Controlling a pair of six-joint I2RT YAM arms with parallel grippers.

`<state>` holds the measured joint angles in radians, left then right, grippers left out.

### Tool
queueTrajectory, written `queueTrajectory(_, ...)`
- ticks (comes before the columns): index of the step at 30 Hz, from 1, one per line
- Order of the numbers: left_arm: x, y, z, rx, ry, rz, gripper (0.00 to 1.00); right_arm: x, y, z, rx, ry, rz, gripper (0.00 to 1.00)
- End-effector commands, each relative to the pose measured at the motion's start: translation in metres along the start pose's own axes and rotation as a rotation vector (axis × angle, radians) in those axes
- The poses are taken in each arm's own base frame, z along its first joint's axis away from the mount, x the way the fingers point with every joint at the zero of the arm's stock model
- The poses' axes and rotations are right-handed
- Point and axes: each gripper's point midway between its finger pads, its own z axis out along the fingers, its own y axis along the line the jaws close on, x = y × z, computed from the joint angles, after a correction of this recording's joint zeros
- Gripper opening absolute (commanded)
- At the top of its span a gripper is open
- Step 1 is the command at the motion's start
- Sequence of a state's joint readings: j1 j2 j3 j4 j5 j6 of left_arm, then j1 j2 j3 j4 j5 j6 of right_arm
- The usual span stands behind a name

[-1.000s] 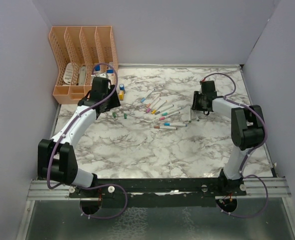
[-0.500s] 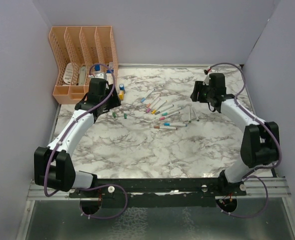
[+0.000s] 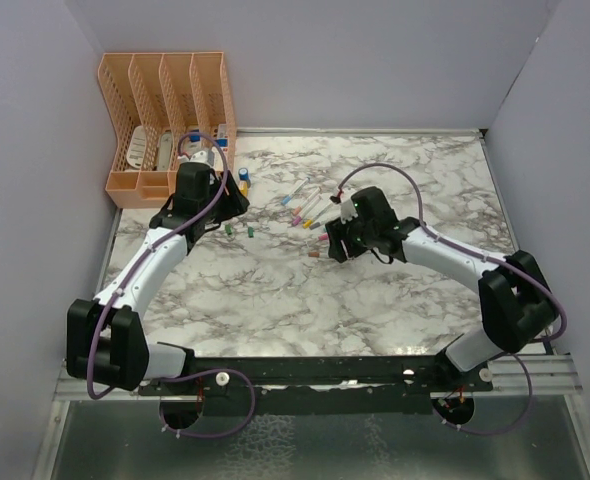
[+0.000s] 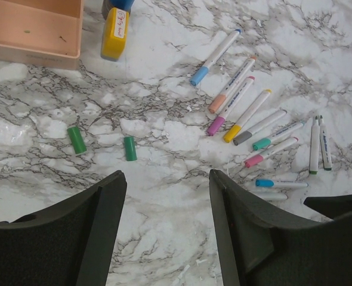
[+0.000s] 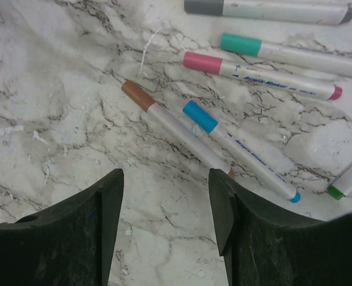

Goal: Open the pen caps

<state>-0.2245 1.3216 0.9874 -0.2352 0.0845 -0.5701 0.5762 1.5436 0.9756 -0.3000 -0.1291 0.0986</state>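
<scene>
Spanning the top view, the marble table [image 3: 275, 300] bears a peach file organizer [image 3: 165, 90]; only this view shows its slots, which hold pale items too small to name. The left wrist view shows the left gripper [image 4: 166, 176], fingers apart and empty, above two loose green pen caps [image 4: 77, 140]. The right wrist view alone shows clearly a brown cap [image 5: 138, 95] and a blue cap [image 5: 200, 116] seated on their pens, just ahead of the spread, empty right gripper [image 5: 164, 173].

Left arm [image 3: 153, 258]: my white links, black joints.
Right arm [image 3: 447, 256]: same colours.
Cables [image 3: 380, 168]: purple loops.
Left gripper [image 4: 164, 176]: matte black, broad.
</scene>
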Motion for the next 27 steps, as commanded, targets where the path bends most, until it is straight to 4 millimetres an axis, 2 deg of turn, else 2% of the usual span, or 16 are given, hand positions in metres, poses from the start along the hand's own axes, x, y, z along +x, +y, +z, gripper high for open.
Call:
queueTrajectory(1, -0.007, -0.012, -0.009, 0.066, -0.036, -0.017, 0.61, 0.017, 0.009, 0.005, -0.031, 0.048, -0.028, 0.59)
queueTrajectory(8, -0.003, -0.010, -0.008, 0.065, -0.031, -0.022, 0.61, 0.033, 0.014, 0.018, -0.052, 0.091, -0.035, 0.59)
queueTrajectory(27, 0.000, -0.008, -0.006, 0.064, -0.030, -0.027, 0.61, 0.032, 0.006, 0.036, -0.020, 0.091, -0.048, 0.59)
